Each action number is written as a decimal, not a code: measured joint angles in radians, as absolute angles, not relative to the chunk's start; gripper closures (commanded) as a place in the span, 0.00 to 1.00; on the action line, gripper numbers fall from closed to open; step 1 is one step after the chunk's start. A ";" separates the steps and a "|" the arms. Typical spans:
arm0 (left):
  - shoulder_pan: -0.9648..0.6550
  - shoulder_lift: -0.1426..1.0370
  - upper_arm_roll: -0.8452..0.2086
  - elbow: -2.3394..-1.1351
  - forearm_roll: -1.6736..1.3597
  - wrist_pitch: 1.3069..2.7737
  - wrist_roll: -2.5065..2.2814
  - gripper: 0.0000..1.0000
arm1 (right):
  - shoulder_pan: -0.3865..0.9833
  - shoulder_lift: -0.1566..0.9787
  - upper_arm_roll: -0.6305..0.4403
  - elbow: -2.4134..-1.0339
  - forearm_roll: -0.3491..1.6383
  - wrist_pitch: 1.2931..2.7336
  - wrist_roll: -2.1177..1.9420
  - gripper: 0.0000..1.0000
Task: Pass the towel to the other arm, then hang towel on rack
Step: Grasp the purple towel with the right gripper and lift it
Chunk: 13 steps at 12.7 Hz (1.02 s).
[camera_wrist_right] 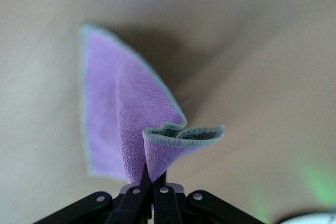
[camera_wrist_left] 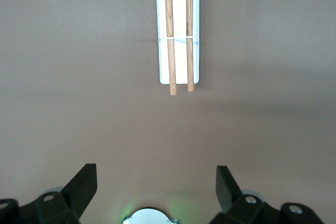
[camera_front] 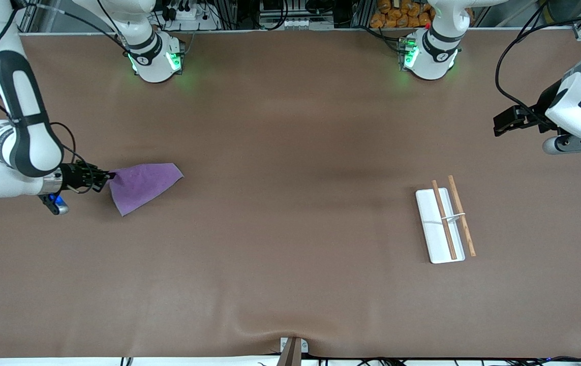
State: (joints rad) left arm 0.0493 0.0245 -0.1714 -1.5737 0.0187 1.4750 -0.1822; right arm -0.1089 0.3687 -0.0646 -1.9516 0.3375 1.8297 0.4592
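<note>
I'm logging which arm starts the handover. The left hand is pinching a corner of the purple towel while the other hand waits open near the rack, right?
Not quite: the right hand pinches the purple towel, as the right wrist view shows. The left hand waits open near the rack.

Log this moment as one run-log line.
stage: towel pickup, handover pending | right gripper: shut on purple towel corner | left gripper: open, waiting above table near rack | rack: bare
</note>
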 measured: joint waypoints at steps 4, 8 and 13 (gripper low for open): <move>0.049 0.025 -0.171 -1.574 0.019 1.475 -0.182 0.00 | 0.035 0.276 -0.054 -1.921 0.490 1.725 0.738 1.00; 0.050 0.025 -0.172 -1.574 0.019 1.475 -0.182 0.00 | 0.202 0.248 -0.048 -1.828 0.596 1.714 1.063 1.00; 0.049 0.025 -0.172 -1.585 0.019 1.475 -0.182 0.00 | 0.364 0.248 -0.047 -1.740 0.867 1.829 1.316 1.00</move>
